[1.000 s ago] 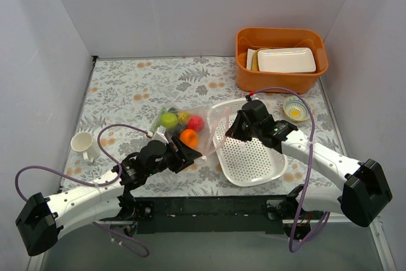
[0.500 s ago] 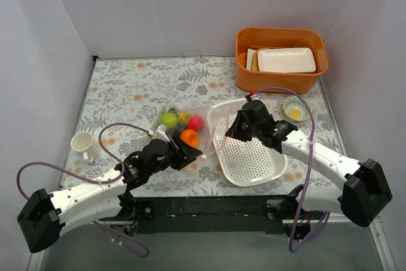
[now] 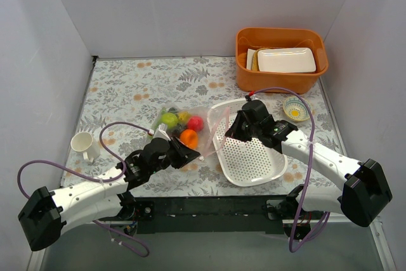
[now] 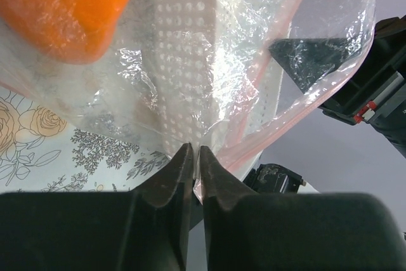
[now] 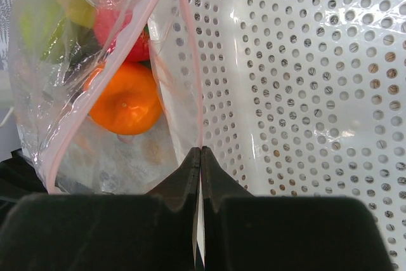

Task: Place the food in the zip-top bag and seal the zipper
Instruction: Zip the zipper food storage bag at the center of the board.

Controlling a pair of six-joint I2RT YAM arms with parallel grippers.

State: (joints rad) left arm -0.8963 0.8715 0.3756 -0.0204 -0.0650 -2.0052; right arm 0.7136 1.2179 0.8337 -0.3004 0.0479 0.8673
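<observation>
Top external: bag [image 3: 198, 132] of fruit [image 3: 169, 119] lies on table [image 3: 127, 87] beside white basket [image 3: 254, 157] | left gripper [image 4: 195, 150] pinches its plastic edge, right gripper [image 5: 200, 152] pinches pink zipper [image 5: 188, 61] | risk: mouth gapes; a slipped pinch or uneven pull could leave it unsealed, letting orange [image 5: 124, 106] roll out.

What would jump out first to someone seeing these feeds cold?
The clear zip-top bag of bright toy fruit lies mid-table, with its orange nearest the mouth. The left claw and the right claw are each shut on its pink-edged mouth, beside the white perforated basket. An orange tub sits far right.
</observation>
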